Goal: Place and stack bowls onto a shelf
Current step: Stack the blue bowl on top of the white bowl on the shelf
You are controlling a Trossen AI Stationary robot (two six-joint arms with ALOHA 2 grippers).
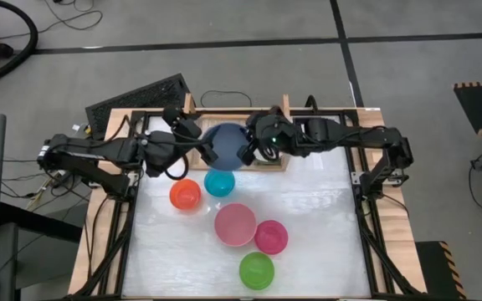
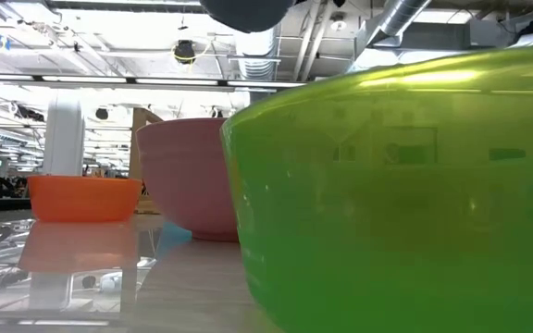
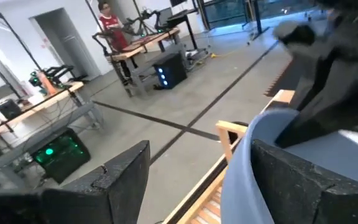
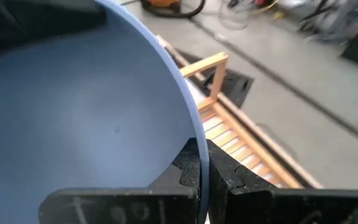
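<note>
The right gripper holds the blue bowl [image 1: 224, 144] over the shelf [image 1: 284, 164] at the desk's far edge: right gripper [image 1: 248, 153] jaws pinch its rim, left gripper [image 1: 206, 151] jaws straddle the opposite rim.

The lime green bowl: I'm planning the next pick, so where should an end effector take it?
The lime green bowl sits upright, mouth up, apart from the magenta bowl. Probably best to come from above and pinch its thin rim on the near, open side.
</note>
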